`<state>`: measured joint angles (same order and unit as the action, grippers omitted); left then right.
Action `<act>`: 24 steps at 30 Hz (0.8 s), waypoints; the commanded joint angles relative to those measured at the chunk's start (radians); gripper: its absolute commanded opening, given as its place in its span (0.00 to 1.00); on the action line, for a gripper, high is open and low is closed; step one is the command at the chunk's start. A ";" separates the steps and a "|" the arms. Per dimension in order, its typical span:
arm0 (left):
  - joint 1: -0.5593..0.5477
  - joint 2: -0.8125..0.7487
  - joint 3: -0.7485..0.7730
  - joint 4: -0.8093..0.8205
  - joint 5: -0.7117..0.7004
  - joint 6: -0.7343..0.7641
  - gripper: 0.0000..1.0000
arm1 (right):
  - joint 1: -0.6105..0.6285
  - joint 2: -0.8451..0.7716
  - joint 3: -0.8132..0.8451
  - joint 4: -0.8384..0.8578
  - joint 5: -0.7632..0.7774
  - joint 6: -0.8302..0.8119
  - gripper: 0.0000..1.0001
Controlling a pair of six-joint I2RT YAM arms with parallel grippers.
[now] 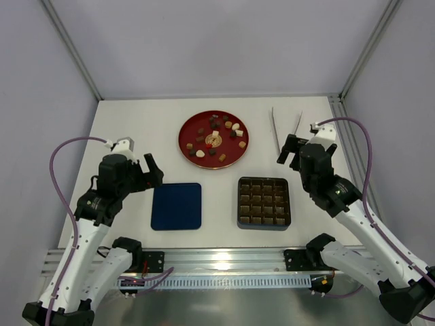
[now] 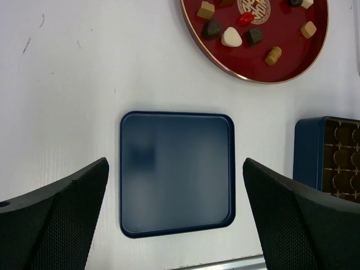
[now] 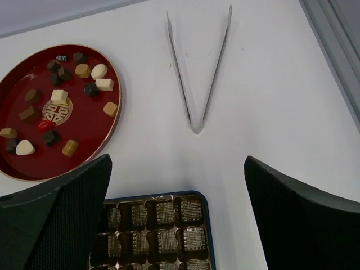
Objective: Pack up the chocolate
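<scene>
Item: chocolate [image 3: 104, 84]. Assorted small bonbons, dark, tan and cream, lying loose on the red plate [image 3: 90, 126] at the table's far centre. Probably light, smooth and easily marred, so pinch gently across opposite flanks (flat sides on the cubes). Nearby: gridded tray [image 2: 308, 152], cells seemingly unfilled; blue lid [image 1: 177, 206]; tongs [image 3: 194, 126]. Left gripper [image 2: 175, 169] over the lid, right gripper [image 3: 178, 163] near the tongs: both spread wide, empty.

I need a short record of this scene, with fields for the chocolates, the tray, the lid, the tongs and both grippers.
chocolates: all on the red plate
tray: cells look empty, right of the lid
lid: flat on the table
tongs: on the table beyond the tray, untouched
left gripper: open, holds nothing
right gripper: open, holds nothing
</scene>
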<state>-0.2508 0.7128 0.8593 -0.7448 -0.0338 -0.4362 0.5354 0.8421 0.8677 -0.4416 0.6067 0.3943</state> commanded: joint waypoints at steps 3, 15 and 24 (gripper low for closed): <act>0.001 0.002 0.004 0.036 0.009 0.013 1.00 | 0.000 0.023 0.043 0.004 -0.044 -0.031 1.00; 0.002 0.001 0.007 0.033 0.008 0.011 1.00 | -0.383 0.540 0.450 -0.002 -0.389 -0.121 1.00; 0.001 -0.007 0.004 0.035 0.002 0.011 1.00 | -0.448 0.906 0.653 0.000 -0.515 -0.161 1.00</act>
<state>-0.2508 0.7197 0.8593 -0.7448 -0.0334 -0.4362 0.0845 1.7088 1.4776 -0.4480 0.1806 0.2691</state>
